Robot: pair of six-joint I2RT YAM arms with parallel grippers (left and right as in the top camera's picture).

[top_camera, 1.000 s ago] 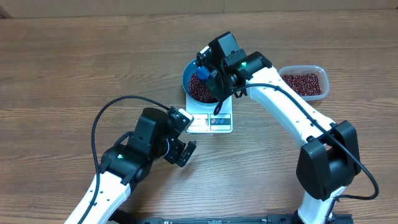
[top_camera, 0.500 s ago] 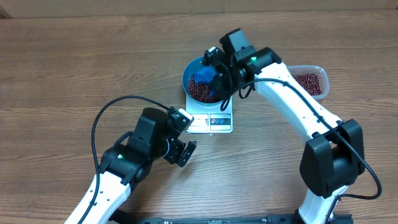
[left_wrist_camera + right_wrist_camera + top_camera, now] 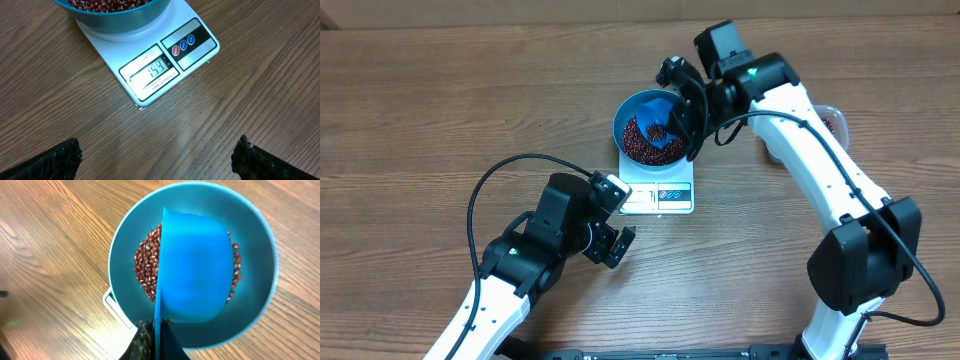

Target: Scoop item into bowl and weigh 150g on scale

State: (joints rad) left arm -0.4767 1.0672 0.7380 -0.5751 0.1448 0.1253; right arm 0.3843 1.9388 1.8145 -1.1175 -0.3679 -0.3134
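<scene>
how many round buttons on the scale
3, in a row on the scale right of the display: a red button, then two blue buttons. None looks hidden.

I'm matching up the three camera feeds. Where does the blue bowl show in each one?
Overhead: the blue bowl is at upper centre, standing on the scale.
Left wrist: only the bowl's lower wall shows, at the top edge, left of centre.
Right wrist: the bowl fills the middle, with the blue scoop over it.
Shared landmark: the white scale, seen display-side in the left wrist view and as a corner in the right wrist view.
</scene>
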